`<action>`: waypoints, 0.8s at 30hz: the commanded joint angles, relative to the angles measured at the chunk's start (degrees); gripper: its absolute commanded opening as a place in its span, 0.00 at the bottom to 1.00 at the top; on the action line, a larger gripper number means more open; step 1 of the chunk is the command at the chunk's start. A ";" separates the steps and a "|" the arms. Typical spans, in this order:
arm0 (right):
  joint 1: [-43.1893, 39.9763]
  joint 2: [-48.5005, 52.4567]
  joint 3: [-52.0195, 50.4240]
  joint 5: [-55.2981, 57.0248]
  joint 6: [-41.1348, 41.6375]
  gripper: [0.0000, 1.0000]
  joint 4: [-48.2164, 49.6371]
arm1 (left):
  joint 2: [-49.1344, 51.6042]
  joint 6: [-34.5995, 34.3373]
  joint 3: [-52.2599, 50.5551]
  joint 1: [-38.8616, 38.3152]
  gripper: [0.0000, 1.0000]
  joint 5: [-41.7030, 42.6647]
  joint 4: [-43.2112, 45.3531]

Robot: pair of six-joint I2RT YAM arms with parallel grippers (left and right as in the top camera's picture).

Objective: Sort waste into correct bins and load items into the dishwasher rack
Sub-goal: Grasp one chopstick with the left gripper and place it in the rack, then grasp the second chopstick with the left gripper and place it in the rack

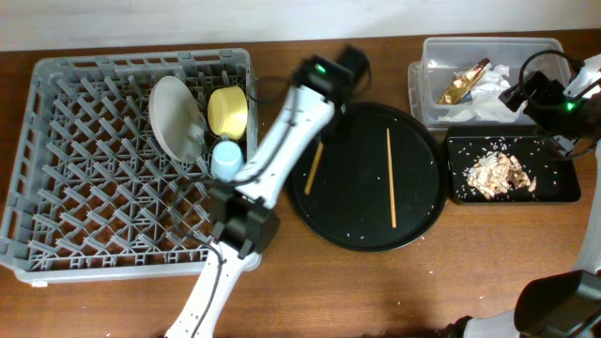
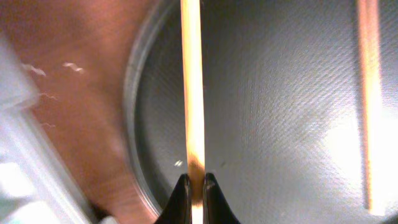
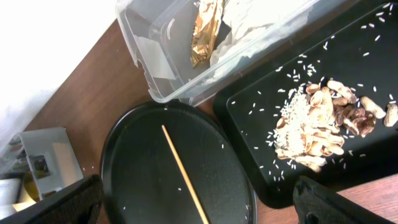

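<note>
now left pincer (image 2: 196, 182) pinches one chopstick (image 2: 191, 93) at the round tray (image 2: 280, 93).

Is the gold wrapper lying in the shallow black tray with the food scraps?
No, the gold wrapper lies in the clear tub with the napkins, not in the shallow black tray.

Bright even lighting, left wrist view blurred, glare on round tray (image 2: 339, 140)

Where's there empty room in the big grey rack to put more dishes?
In the rack, the whole left side beyond the plate and the front rows are bare. Its back right corner is crowded: plate, yellow bowl and blue cup sit packed together.
</note>
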 commanded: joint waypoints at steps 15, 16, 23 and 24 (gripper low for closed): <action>0.13 -0.66 0.55 0.50 -0.63 0.98 0.02 | -51.25 3.80 -78.05 23.87 0.00 -11.89 22.29; 0.13 -0.66 0.55 0.50 -0.63 0.98 0.02 | -51.25 3.80 -79.76 25.20 0.00 -12.02 24.35; 0.13 -0.66 0.55 0.50 -0.63 0.99 0.02 | -51.25 3.78 -80.70 27.56 0.18 -13.11 29.44; 0.13 -0.66 0.55 0.50 -0.63 0.98 0.02 | -51.25 3.78 -80.70 27.15 0.26 -13.09 29.75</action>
